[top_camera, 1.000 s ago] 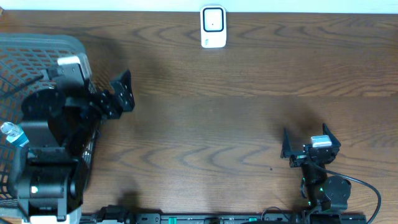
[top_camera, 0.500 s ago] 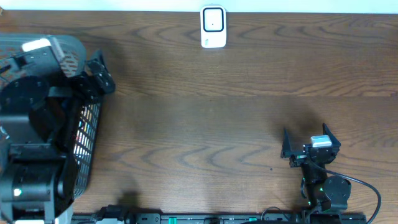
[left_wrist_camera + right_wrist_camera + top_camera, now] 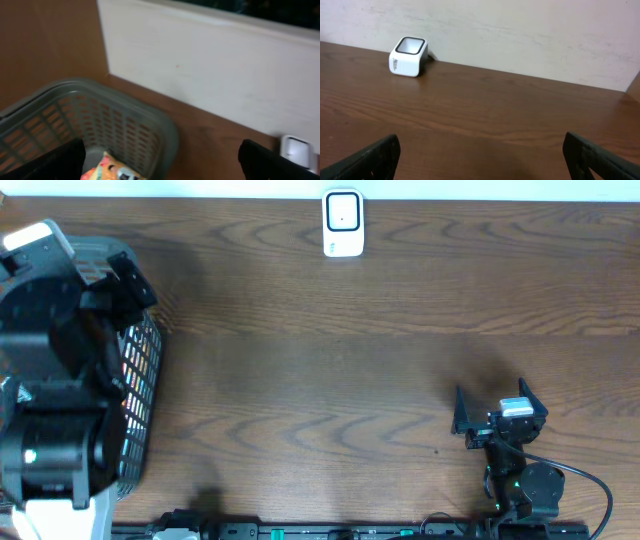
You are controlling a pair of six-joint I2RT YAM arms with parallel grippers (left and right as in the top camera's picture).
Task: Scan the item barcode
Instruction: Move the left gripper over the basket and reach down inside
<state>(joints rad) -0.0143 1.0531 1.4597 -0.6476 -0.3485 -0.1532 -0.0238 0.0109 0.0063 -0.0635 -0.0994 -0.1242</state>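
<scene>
Left end effector (image 3: 127, 285) hangs wide open over the basket (image 3: 125, 115), the item (image 3: 107, 169) lying far below it inside. Right end effector (image 3: 492, 408) is wide too, empty, scanner (image 3: 342, 223) well ahead. Risk: descending, a finger snags the mesh wall and drags the basket across the worktop (image 3: 330, 380)

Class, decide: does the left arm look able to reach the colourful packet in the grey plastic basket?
Probably yes: the open left tool hovers over the grey plastic basket, and nothing covers the colourful packet.
</scene>
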